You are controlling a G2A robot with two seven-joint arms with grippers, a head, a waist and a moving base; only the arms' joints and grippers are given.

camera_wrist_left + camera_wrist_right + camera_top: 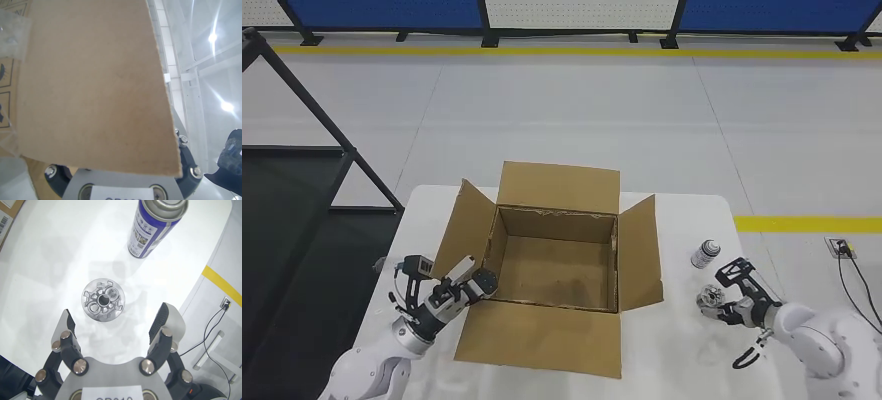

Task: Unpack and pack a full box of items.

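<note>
This looks like a large test hall or robot laboratory, not a home: a wide, pale grey floor [642, 100] with painted yellow lines [542, 50], blue partition panels [382, 12] on black feet along the far side, and a power socket [840, 247] set in the floor.

Hovering over the white surface [47, 256], jaws spread wide. Just ahead of the tips, untouched: a round grey metal part [103, 300], centre hole facing up. Farther off, a blue-and-white spray can [151, 232], upright. At the edge, a cardboard box [11, 212] corner.
</note>
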